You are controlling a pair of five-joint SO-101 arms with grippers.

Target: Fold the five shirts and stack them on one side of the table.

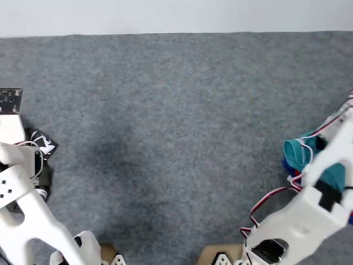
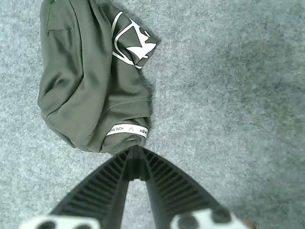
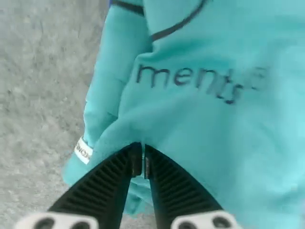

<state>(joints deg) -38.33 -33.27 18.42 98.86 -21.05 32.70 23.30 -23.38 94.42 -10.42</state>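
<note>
A crumpled dark olive shirt point(image 2: 90, 76) with a white logo lies on the grey felt; a corner of it peeks out beside the left arm point(image 1: 43, 144). My left gripper point(image 2: 137, 151) is shut, its tips well above the shirt's hem by the white label. A teal shirt point(image 3: 205, 119) with dark lettering sits bunched at the table's right edge point(image 1: 300, 155), on top of a blue garment point(image 1: 287, 165). My right gripper point(image 3: 143, 150) is shut and empty over the teal shirt.
The grey felt table point(image 1: 176, 110) stretches wide between the two arms. A small black board point(image 1: 10, 100) stands at the far left. Brown arm bases point(image 1: 212, 255) sit at the near edge. A pale wall runs along the back.
</note>
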